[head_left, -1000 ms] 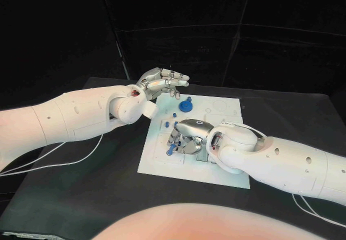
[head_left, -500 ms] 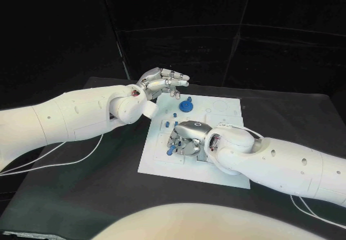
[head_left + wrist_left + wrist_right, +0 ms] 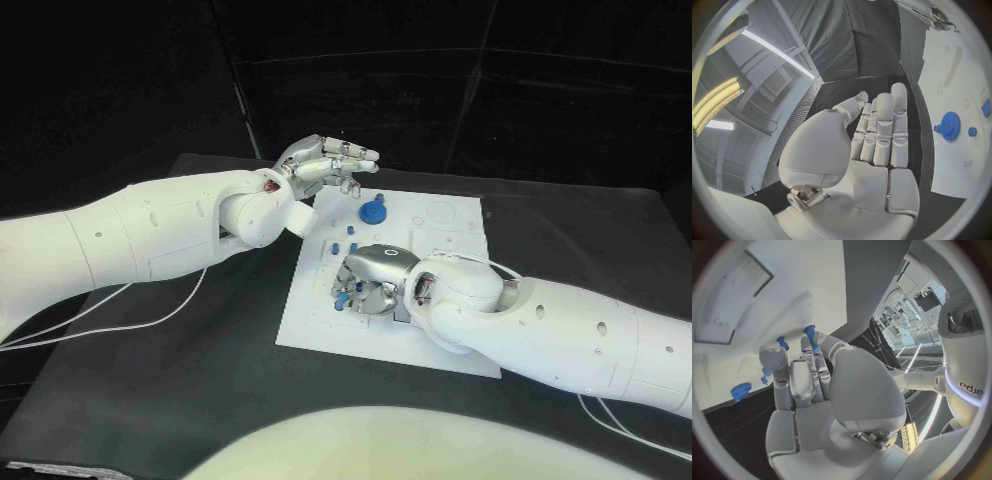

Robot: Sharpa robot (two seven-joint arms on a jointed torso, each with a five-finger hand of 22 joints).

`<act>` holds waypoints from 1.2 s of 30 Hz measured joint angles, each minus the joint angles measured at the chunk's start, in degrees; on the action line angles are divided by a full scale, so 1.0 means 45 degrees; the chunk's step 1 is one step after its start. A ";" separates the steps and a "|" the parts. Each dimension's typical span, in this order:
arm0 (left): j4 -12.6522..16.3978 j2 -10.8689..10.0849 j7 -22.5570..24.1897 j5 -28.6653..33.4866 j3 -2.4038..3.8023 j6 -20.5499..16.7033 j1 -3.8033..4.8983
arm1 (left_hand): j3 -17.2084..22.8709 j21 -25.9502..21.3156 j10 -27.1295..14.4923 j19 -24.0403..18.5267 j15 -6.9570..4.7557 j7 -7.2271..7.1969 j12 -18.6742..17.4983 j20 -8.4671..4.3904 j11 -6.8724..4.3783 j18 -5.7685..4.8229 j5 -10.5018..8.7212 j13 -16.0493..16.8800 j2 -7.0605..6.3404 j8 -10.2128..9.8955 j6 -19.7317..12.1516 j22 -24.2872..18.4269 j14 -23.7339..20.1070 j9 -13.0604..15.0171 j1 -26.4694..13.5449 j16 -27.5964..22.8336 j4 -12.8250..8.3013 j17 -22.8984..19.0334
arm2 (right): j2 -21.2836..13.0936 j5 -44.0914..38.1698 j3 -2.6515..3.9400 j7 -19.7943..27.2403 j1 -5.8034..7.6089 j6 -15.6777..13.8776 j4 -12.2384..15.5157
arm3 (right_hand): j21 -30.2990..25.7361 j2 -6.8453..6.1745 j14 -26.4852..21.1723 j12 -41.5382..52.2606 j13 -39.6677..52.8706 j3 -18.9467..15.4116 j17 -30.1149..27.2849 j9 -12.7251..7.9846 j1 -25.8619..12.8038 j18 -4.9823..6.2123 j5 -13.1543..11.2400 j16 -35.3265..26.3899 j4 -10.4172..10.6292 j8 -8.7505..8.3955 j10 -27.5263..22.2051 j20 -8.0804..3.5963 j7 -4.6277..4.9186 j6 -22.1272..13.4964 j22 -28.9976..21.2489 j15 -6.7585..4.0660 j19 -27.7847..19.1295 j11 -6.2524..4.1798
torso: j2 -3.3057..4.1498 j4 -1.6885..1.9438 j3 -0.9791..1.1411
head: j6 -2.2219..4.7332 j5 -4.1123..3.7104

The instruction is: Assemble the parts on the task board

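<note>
The white task board (image 3: 433, 320) lies in the middle of the black table. My right hand (image 3: 372, 278) hovers above the board's left-middle, fingers pointing down, and a small blue part (image 3: 342, 297) shows at its fingertips. The same blue part (image 3: 809, 331) shows at the fingertips of that hand (image 3: 811, 385) in the right wrist view. A blue gear (image 3: 374, 210) stands near the board's far edge, with small blue pegs (image 3: 351, 247) between it and my right hand. My left hand (image 3: 325, 160) hovers above the board's far left corner with fingers curled in on nothing; the left wrist view shows the left hand (image 3: 873, 135) beside the gear (image 3: 948, 125).
Black table (image 3: 188, 370) surrounds the board on every side. A white cable (image 3: 144, 315) trails across the cloth under my left arm. Empty recesses (image 3: 440, 213) mark the board's far right part. The right forearm (image 3: 562, 335) crosses the board's right edge.
My right arm has edged a little to the left over the board, and the blue part at its fingertips has stayed in place. The left hand has stayed put.
</note>
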 measured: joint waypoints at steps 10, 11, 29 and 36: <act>-0.0001 -0.0007 0.0000 0.0000 0.0000 0.0008 0.0000 | 0.0000 0.0000 0.0000 0.0000 0.0000 0.0000 0.0000 0.0000 0.0000 -0.0001 0.0000 0.0000 0.0000 0.0000 0.0000 0.0001 0.0000 0.0000 0.0000 0.0000 0.0000 0.0000 | 0.0023 -0.0116 -0.0023 -0.0010 -0.0032 -0.0076 0.0016 | -0.0137 -0.0447 0.0015 -0.0280 -0.0019 -0.0550 -0.0013 -0.0030 -0.0619 0.0001 -0.0147 0.0064 0.0344 0.0001 -0.0665 0.0140 -0.0019 -0.1193 -0.0169 0.0107 -0.0141 0.0108 | 0.0002 0.0000 0.0002 | 0.0007 0.0012; -0.0002 -0.0008 -0.0001 0.0000 0.0000 0.0009 0.0000 | 0.0000 0.0000 0.0000 0.0000 0.0000 -0.0001 0.0000 0.0000 0.0000 0.0000 0.0000 0.0000 0.0000 0.0000 0.0000 0.0001 0.0000 0.0000 0.0000 0.0000 0.0000 0.0001 | 0.0020 -0.0124 -0.0023 -0.0008 -0.0035 -0.0111 0.0026 | -0.0152 -0.0447 0.0015 -0.0340 -0.0019 -0.0591 -0.0073 -0.0030 -0.0619 -0.0001 -0.0147 0.0064 0.0318 0.0001 -0.0757 0.0159 -0.0028 -0.1336 -0.0222 0.0107 -0.0159 0.0118 | 0.0004 0.0000 0.0002 | 0.0007 0.0012; -0.0098 -0.0097 -0.0014 0.0000 0.0000 0.0037 0.0001 | -0.0035 0.0000 -0.0047 0.0000 0.0000 0.0000 0.0000 0.0000 0.0047 -0.0001 0.0000 0.0000 0.0000 0.0000 0.0000 -0.0015 0.0000 0.0000 0.0000 0.0000 0.0035 -0.0018 | -0.2458 0.0166 -0.0014 0.0345 -0.0016 -0.2890 0.2455 | -0.1291 -0.0240 -0.0382 0.0443 0.0218 -0.1618 -0.1321 0.0132 -0.0825 0.0204 0.0546 -0.0566 0.0497 0.0259 -0.0626 0.0249 0.0067 -0.1180 -0.1970 0.0301 -0.1038 0.0113 | -0.0043 -0.0066 0.0015 | 0.0222 -0.0261; -0.0143 -0.0205 -0.0014 0.0000 -0.0001 0.0045 0.0001 | -0.0035 0.0000 -0.0046 0.0000 0.0000 0.0046 0.0000 0.0000 0.0047 -0.0002 0.0000 0.0000 0.0000 0.0000 -0.0046 -0.0014 0.0000 0.0000 0.0000 0.0000 0.0035 -0.0018 | -0.4745 0.2318 0.0004 -0.0116 0.0389 -0.3699 0.3447 | 0.0463 -0.0414 0.0000 0.3562 0.2264 -0.2486 0.1442 0.0219 -0.1715 0.0067 0.1297 0.0919 0.1312 0.0677 0.2599 -0.0369 -0.0593 -0.0467 0.1006 -0.0397 0.0512 -0.0722 | -0.0099 -0.0127 0.0013 | 0.0470 -0.0587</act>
